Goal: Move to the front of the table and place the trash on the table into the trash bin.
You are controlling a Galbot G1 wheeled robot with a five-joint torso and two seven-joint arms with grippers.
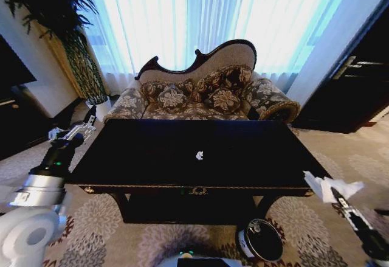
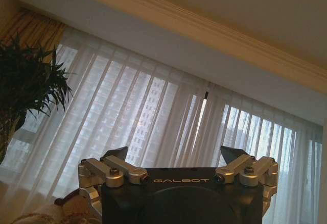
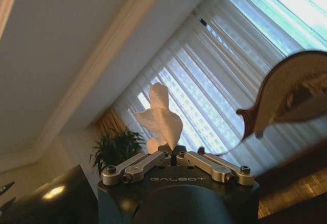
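Trash in hand was a crumpled white tissue, pinched at its lower end between the closed fingertips of the right hand and standing up in a twisted, ragged plume above them. From the head view that tissue was held in the air off the right front corner of the table, well clear of the glossy black top. The step under way looked like the carry to the trash bin, which stood on the carpet just in front of the table, below and to the left of the held tissue. The next move would call for bringing the right hand over the bin's open mouth before letting go. 1 small white paper scrap lay near the middle of the table, not yet collected. The left hand waited raised beside the table's left end, its fingers spread and holding nothing.
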